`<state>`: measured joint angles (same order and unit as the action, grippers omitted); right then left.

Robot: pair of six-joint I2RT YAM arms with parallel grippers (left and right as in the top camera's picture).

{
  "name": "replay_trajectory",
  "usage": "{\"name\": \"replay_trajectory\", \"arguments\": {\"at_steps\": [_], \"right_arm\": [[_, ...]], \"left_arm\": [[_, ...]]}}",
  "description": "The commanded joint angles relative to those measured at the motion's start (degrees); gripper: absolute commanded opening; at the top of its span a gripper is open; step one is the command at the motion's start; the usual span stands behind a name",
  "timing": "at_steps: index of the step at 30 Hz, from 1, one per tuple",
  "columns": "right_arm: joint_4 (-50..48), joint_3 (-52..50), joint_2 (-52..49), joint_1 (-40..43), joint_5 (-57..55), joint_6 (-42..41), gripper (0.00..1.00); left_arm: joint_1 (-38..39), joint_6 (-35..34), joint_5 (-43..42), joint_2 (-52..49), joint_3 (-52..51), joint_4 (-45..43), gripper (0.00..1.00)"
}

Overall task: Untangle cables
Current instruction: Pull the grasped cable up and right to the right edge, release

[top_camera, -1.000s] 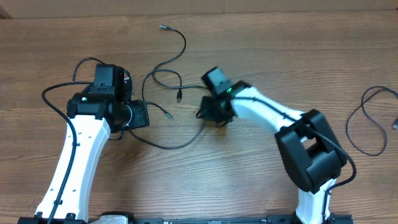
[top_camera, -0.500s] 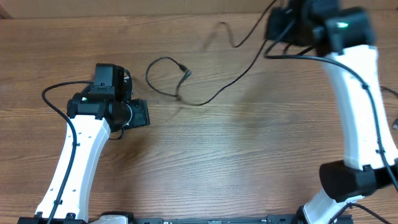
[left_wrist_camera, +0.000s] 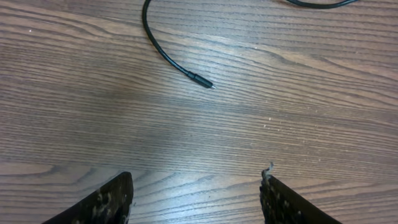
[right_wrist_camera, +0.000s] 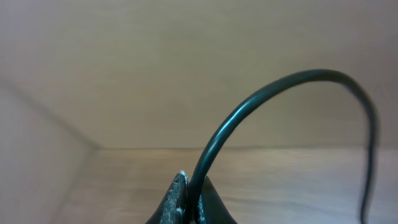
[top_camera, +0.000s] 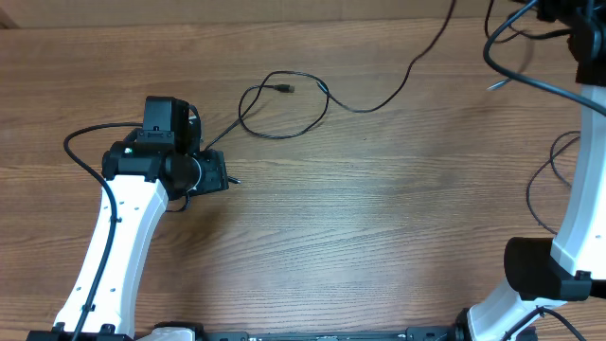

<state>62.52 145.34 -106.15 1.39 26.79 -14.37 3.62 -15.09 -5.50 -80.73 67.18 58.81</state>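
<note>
Seemingly partway: the right gripper [right_wrist_camera: 189,202] pinches the black cable [top_camera: 365,110] up at 2 o'clock, but another cable's loop [top_camera: 327,95] near 12 o'clock needs opening. The left gripper [left_wrist_camera: 196,199] gapes wide, empty.

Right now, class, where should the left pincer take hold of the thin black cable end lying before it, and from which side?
Grip the thin black cable on the straight stretch just behind its small plug, from above. It lies flat on the wooden table, running diagonally, so the open left pincer should likely turn to straddle it crosswise.
</note>
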Motion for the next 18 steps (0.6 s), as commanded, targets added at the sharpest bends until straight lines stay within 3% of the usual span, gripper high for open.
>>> {"name": "replay_trajectory", "arguments": {"at_steps": [1, 6, 13, 18], "right_arm": [[-0.7, 3.7, 0.2, 0.0, 8.9, 1.0, 0.04], [3.9, 4.0, 0.2, 0.0, 5.1, 1.8, 0.04], [13.6, 3.9, -0.1, 0.0, -32.6, 3.0, 0.04], [13.1, 3.9, -0.6, 2.3, -42.2, 2.9, 0.04]], "left_arm": [[-0.2, -0.8, -1.2, 0.6, -0.2, 0.0, 0.66], [-0.2, -0.8, -1.2, 0.6, -0.2, -0.1, 0.65], [-0.2, -0.8, -1.2, 0.6, -0.2, -0.1, 0.66], [-0.2, -0.8, -1.6, 0.6, -0.2, -0.1, 0.65]]}}
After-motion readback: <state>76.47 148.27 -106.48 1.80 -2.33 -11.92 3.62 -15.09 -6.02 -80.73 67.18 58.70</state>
